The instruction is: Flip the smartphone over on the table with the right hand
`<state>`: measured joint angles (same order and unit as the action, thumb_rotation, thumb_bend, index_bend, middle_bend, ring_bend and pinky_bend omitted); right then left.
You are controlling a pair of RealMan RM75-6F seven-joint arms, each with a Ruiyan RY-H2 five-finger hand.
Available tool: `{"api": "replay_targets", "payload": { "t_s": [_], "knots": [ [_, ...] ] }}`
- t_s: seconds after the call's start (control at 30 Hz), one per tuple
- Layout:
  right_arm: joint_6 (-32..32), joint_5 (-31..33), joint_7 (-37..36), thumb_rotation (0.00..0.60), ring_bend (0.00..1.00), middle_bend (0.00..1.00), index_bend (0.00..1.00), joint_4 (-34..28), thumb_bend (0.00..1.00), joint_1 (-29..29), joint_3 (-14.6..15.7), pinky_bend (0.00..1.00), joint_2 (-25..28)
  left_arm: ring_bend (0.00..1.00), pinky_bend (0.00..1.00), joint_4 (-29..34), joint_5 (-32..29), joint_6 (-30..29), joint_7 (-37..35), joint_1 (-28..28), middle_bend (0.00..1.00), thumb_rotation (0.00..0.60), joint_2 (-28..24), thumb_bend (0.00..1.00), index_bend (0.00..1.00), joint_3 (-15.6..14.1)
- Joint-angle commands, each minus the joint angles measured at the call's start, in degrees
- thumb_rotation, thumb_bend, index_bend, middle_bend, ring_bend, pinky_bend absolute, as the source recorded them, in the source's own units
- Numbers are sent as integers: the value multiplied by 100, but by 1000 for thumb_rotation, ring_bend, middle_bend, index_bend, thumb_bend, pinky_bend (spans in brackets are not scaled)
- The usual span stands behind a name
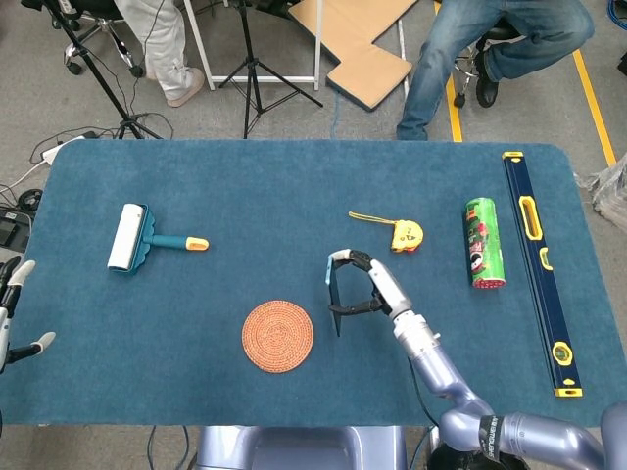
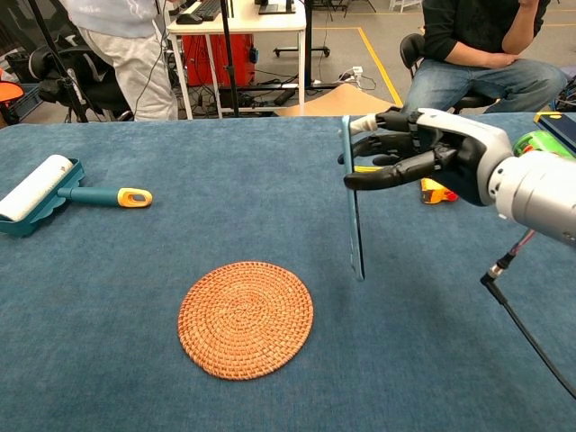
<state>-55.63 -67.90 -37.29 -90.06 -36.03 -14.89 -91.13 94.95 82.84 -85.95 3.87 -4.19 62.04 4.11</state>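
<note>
The smartphone (image 2: 352, 207) stands upright and edge-on over the middle of the blue table (image 2: 135, 270), just right of the woven coaster (image 2: 246, 319). My right hand (image 2: 432, 153) grips its upper part, fingers on one edge and thumb on the other. In the head view the smartphone (image 1: 334, 294) shows as a thin dark slab in front of the right hand (image 1: 377, 289). I cannot tell whether its lower end touches the cloth. At the far left edge my left hand (image 1: 12, 313) shows only pale fingertips, spread and holding nothing.
A lint roller (image 1: 132, 238) lies at the left. A yellow tape measure (image 1: 406, 235), a green can (image 1: 483, 242) and a long blue level (image 1: 537, 255) lie to the right. People and tripods stand beyond the far edge.
</note>
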Motion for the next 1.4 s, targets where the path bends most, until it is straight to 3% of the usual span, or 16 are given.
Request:
{"api": "replay_targets", "payload": {
  "t_s": [0.03,0.27,0.57,0.7,0.77,0.87,1.03,1.2,1.3,1.4],
  "knots": [
    [342,-147,-1378,600,111,471,443,393,352,343,-121,87,-203,0,0,4,0,14,32,-10,0,600,13,0,0,-5],
    [549,-91,-2079,600,102,474,448,776,423,370,-137,87,-638,0,0,6,-11,23,45,-12,0,600,21,0,0,-8],
    [580,-413,-2184,600,83,464,453,1417,456,360,-6,87,-959,0,0,-35,-66,73,-106,-21,0,600,-22,0,0,8],
    [641,-440,-2288,600,37,354,340,1568,477,415,27,87,-895,0,0,-61,-122,123,-154,-36,0,600,-34,0,0,24],
    [665,-524,-2406,600,4,182,178,1619,436,460,74,72,-816,0,0,-60,-108,116,-134,-41,0,600,-26,0,0,22],
    [657,-640,-2485,600,0,13,31,1682,307,495,109,25,-688,0,0,-50,-80,121,-79,-47,0,600,-7,0,0,2],
    [395,-830,-2247,600,0,0,0,1898,189,589,160,0,-475,0,0,-32,-55,113,-7,-52,0,600,22,0,0,-12],
    [5,-946,-1775,600,0,0,0,2009,172,693,132,0,-219,0,0,-10,-7,109,38,-60,0,600,35,0,0,-32],
    [-249,-1132,-1440,600,0,0,0,1774,155,773,161,0,169,0,0,12,47,58,27,-44,0,600,24,0,0,-45],
    [-606,-1457,-896,600,0,0,0,1507,72,879,291,0,548,0,0,27,83,12,-14,-25,0,600,3,0,0,-53]
  ]
}}
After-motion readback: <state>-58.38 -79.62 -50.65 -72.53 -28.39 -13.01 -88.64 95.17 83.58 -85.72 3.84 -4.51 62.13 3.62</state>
